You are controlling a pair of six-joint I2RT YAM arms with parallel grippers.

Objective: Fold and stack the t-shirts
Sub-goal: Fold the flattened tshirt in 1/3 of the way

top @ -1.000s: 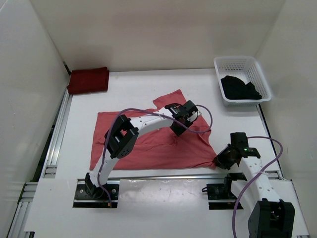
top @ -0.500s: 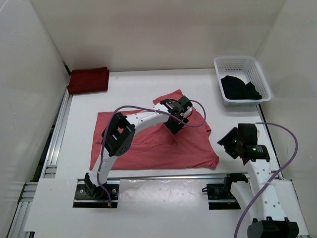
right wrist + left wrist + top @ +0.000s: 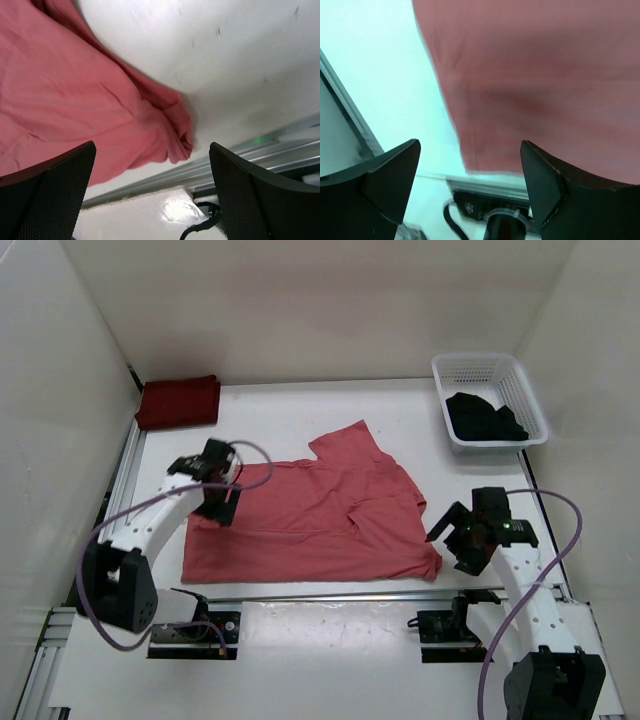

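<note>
A salmon pink t-shirt (image 3: 320,515) lies spread flat in the middle of the table, one sleeve pointing toward the back. My left gripper (image 3: 218,508) hovers open over its left edge; the left wrist view shows that blurred edge (image 3: 535,75) and nothing between the open gripper (image 3: 469,145). My right gripper (image 3: 452,545) stands open just right of the shirt's bunched near-right corner (image 3: 180,142), and the right wrist view shows this open gripper (image 3: 152,146) holding nothing. A dark maroon t-shirt (image 3: 178,401) lies folded at the back left. A black t-shirt (image 3: 485,418) lies crumpled in the basket.
The white mesh basket (image 3: 490,362) stands at the back right corner. Aluminium rails run along the table's left side (image 3: 115,510) and its near edge (image 3: 330,595), close to the shirt's hem. White walls enclose the table on three sides.
Both grippers opened. The right one let go of the pink shirt's near-right corner and drew back. The left arm swung from the shirt's right sleeve over to its left edge.
</note>
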